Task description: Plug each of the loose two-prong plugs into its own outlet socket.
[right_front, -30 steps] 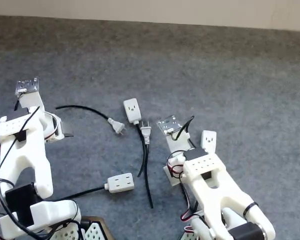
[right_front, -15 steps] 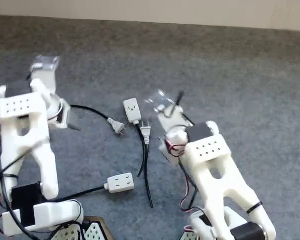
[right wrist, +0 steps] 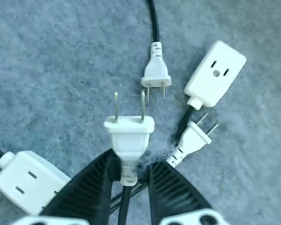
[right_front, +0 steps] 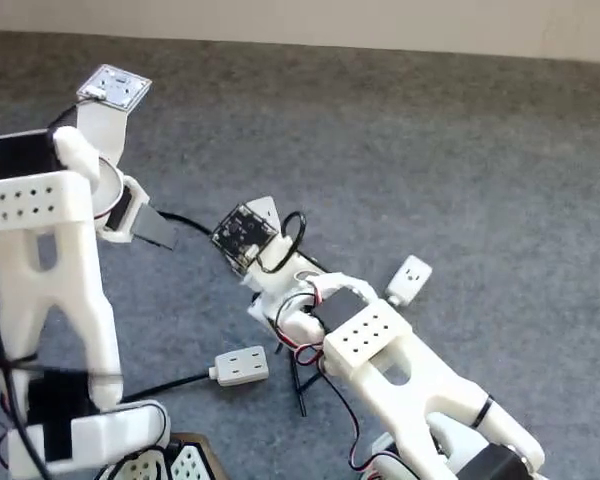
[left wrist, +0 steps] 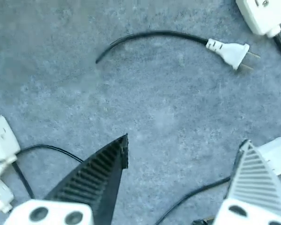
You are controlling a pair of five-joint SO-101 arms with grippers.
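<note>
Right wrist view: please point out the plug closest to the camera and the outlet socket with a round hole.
closest plug point(right wrist: 129, 133): right wrist view, white body behind the prongs.
outlet socket point(right wrist: 216, 73): right wrist view, its face, at the round hole.

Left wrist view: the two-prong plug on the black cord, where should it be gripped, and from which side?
Grip the two-prong plug by its white body, behind the prongs, coming down from above with the open left claw straddling its sides. It lies flat, prongs pointing away from its black cord, so both sides are free and the prongs stay bare for plugging in.
</note>
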